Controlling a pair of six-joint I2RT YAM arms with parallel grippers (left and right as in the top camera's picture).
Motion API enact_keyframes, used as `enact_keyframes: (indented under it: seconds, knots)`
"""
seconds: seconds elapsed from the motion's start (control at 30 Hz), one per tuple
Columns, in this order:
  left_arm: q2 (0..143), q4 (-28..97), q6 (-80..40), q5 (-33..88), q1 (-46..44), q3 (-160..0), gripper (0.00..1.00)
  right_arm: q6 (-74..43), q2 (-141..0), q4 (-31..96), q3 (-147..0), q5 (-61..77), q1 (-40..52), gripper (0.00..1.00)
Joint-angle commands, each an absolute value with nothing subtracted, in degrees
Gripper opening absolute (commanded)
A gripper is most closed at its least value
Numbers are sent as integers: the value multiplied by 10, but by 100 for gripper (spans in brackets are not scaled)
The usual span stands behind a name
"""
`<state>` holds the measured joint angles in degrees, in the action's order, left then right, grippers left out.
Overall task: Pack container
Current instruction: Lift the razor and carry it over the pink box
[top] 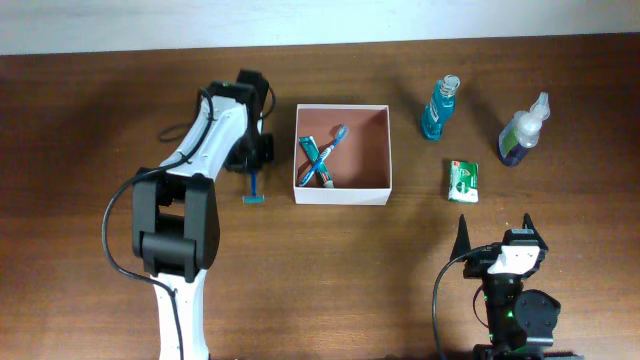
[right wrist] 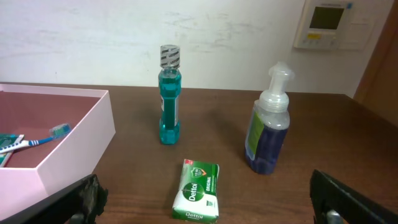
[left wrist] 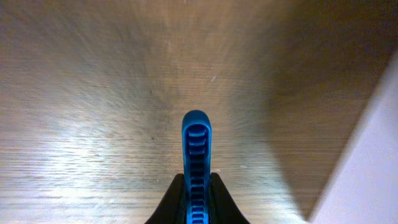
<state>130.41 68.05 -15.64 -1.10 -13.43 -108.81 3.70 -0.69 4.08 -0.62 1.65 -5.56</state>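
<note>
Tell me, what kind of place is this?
Probably a robot test room, not a bathroom. A robot arm stands at a wooden table, a teal bottle and other toiletries sit beside the container, and a wall control panel hangs behind.

We find the container (top: 365,150) approx. mid-table (top: 100,120). In its left half lie a toothbrush (top: 335,140) & toothpaste tube (top: 309,147), crossed over each other. Just left of the container, apart from its wall, the razor (top: 255,192) is held just above the table, head twd the front edge, handle twd the back & sitting in the left gripper (top: 254,162). Right of the container we have a mouthwash bottle (top: 438,108) at the back, a pump bottle (top: 523,130) further right, & a soap pack (top: 462,181) in front, btwn the two. The right gripper (top: 495,232) sits in front of the soap pack, slightly to its right.
</note>
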Motion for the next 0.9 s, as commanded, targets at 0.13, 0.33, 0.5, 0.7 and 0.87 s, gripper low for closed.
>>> enact_keyframes:
  seconds: [0.13, 0.33, 0.5, 0.7, 0.87]
  knots:
    - [1308, 749, -136, -19, -135, -1248, 1, 41, -2, 43, -3, 24, -53, 98]
    - [1308, 801, -136, -11, -157, -1397, 1, 41, -2, 43, -3, 24, -53, 98]
    - [1308, 794, -136, -6, -209, -1446, 1, 41, -2, 43, -3, 24, -53, 98]
    - [1313, 791, -136, -5, -268, -1444, 1, 41, -2, 43, -3, 24, -53, 98]
    - [1325, 785, -136, -15, -286, -1444, 2, 41, -2, 43, -3, 24, -53, 98]
